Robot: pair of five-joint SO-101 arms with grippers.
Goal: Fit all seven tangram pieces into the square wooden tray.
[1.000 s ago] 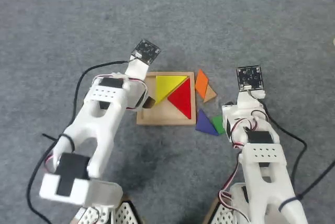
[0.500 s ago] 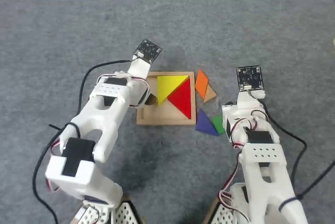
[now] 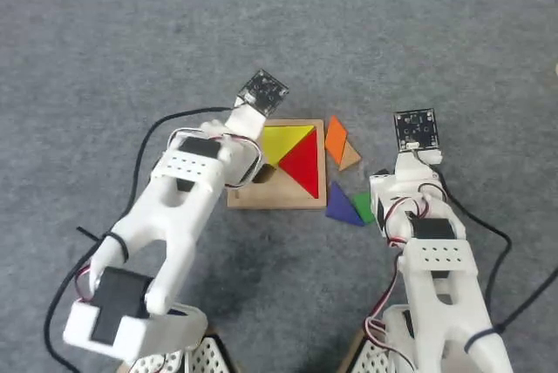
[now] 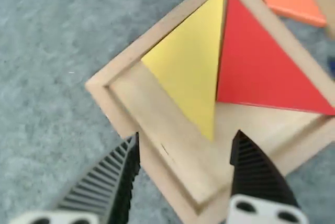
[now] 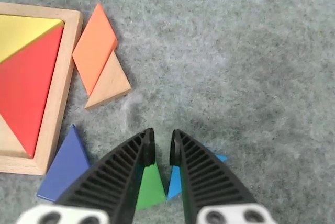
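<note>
A: Tray?
B: Wooden tray (image 3: 275, 201) mid-table (image 3: 436, 59). Yellow triangle (image 3: 283, 142) and red triangle (image 3: 303, 164) lie inside, touching edge to edge.
A: Loose pieces?
B: Orange parallelogram (image 3: 335, 138) touches tan triangle (image 3: 350, 156), just beside the tray. Dark blue triangle (image 3: 342, 206), green piece (image 5: 151, 185) and light blue piece (image 5: 175, 185) lie near the right claw (image 5: 162, 132).
A: Claws?
B: Left claw (image 4: 186, 137) wide, empty, over the tray's bare wood. Right claw narrow, nearly closed, empty, above the green piece.

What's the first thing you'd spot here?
A yellow triangle and a red triangle lie side by side in the tray mid-table. The left tool hangs open over the tray's bare part; an orange piece and a blue piece lie on the carpet beside it.
</note>
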